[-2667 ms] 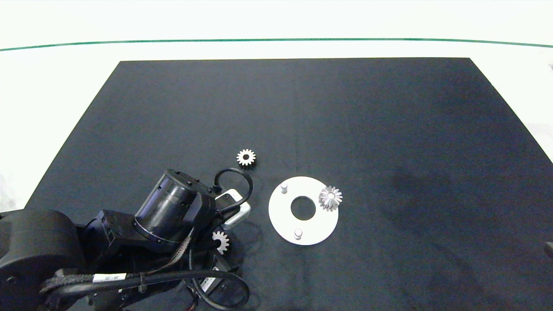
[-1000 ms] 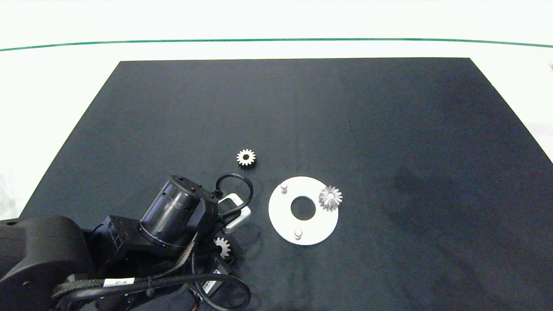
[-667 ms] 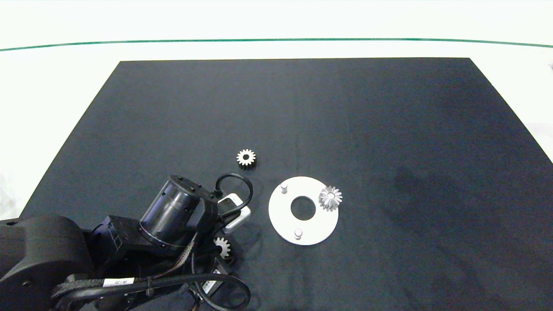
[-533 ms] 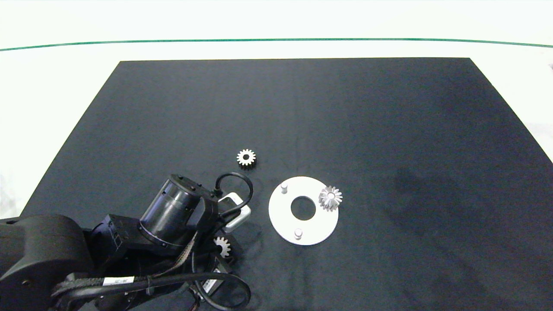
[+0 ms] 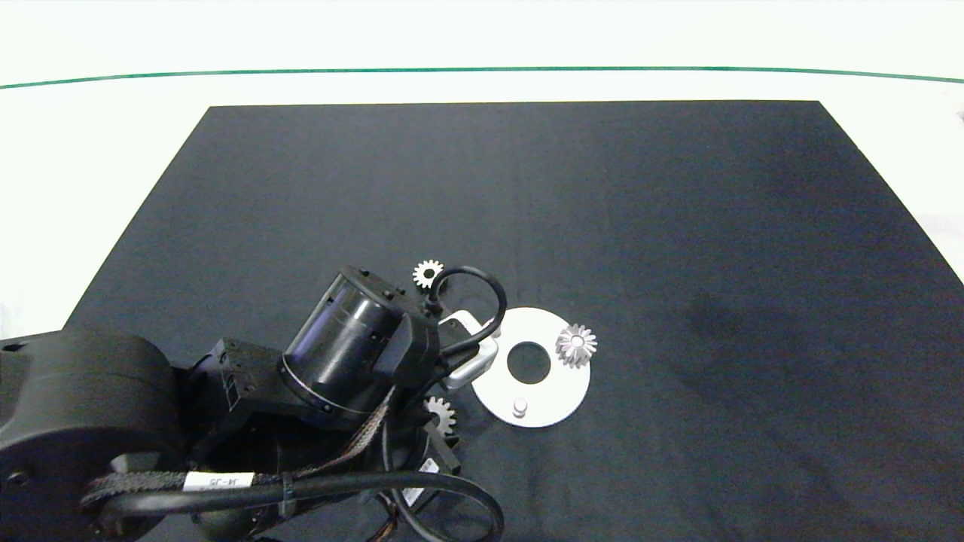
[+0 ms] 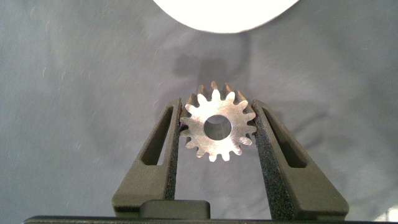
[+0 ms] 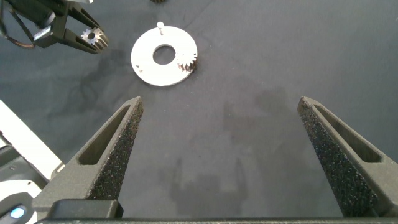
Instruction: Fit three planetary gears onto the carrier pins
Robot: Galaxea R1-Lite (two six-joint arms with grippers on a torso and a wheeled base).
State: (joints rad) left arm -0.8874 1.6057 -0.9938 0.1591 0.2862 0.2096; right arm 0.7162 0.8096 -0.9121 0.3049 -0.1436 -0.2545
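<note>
Three planetary gears are visible. One gear (image 6: pixel 217 127) is gripped between the fingers of the left gripper (image 6: pixel 217 134), just beside the white disc (image 5: pixel 493 384). A second gear (image 5: pixel 576 345) sits on a pin at the disc's right edge. A third gear (image 5: pixel 427 273) lies on the black mat (image 5: pixel 527 188) of the table. Two bare pins stand on the disc. The right gripper (image 7: pixel 224 134) hovers with fingers wide open, well apart from the disc.

One gear (image 5: pixel 576 345) on disc (image 5: pixel 553 403)
</note>
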